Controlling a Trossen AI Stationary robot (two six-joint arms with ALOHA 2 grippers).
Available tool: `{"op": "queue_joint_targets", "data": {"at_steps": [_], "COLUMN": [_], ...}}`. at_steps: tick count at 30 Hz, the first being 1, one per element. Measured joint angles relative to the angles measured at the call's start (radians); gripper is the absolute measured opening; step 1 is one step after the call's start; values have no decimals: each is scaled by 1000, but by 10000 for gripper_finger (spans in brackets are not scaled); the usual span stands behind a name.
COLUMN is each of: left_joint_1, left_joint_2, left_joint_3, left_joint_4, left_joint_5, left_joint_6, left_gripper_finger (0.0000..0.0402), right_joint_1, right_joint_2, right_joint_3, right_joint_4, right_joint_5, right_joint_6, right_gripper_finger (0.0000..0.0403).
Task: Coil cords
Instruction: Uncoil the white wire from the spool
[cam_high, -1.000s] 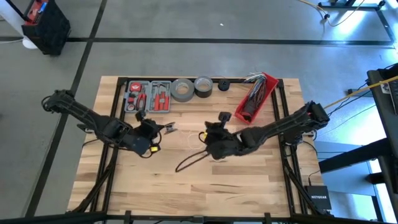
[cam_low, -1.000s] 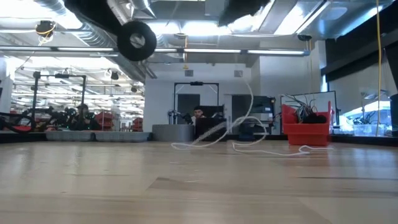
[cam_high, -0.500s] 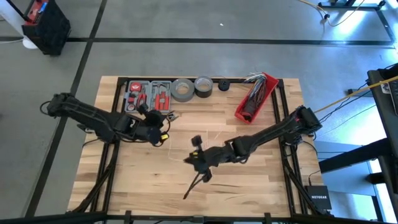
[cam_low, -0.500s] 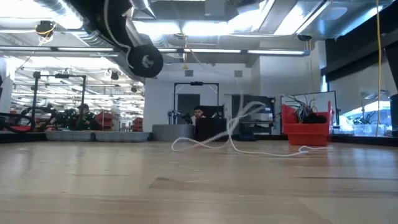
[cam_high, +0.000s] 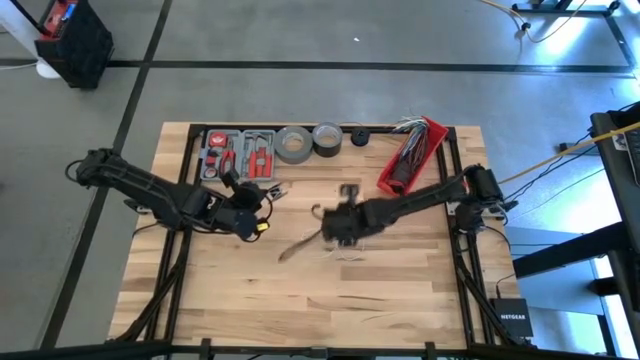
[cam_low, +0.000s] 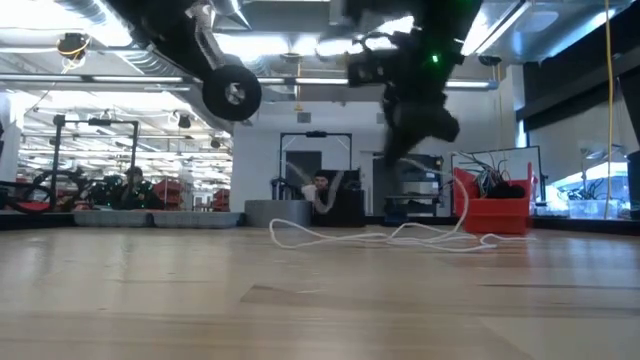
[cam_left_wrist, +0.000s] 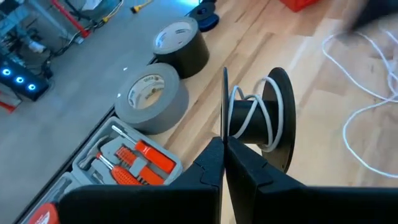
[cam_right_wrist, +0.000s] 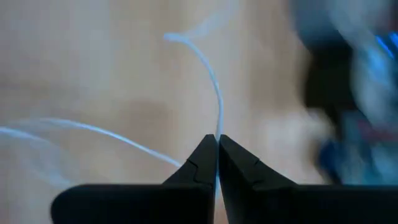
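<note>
Above a wooden table (cam_high: 300, 300), two dark robot arms work a thin white cable (cam_low: 350, 237).

Left gripper (cam_left_wrist: 222, 140), over the table's left half near two tape rolls (cam_left_wrist: 163, 68) and a tool tray (cam_left_wrist: 124, 158), is pinched shut on the flange of a small black spool (cam_left_wrist: 273, 118) wound with a few cable turns. Right gripper (cam_right_wrist: 217, 138), raised above the table's middle, is clamped tight on the cable. Loose loops lie on the wood between the arms, near a red bin (cam_low: 492, 205).

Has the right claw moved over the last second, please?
Yes. In the high view the right claw swung out toward the table's front, then returned toward the red plastic bin.
</note>
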Motion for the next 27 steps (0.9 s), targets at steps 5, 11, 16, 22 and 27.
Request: {"op": "queue_joint_targets", "data": {"at_steps": [5,11,16,22,27], "left_joint_1": [-12,-9,-7,27,62], "left_joint_2": [0,0,2,2,2], "left_joint_3": [0,0,0,0,0], "left_joint_4": [-11,-51,-58,-57,-57], "left_joint_5": [87,124,130,129,126], "left_joint_6": [30,-18,-30,-48,-61], "left_gripper_finger": [5,5,5,5,5], "right_joint_1": [-51,13,137,249,267], "right_joint_2": [-44,-150,-210,-221,-221], "right_joint_3": [0,0,0,0,0], "right_joint_4": [-250,-234,-94,176,372], "right_joint_5": [246,586,778,860,613], "right_joint_6": [261,387,341,70,-151], "right_gripper_finger": [14,14,14,14,14]}}
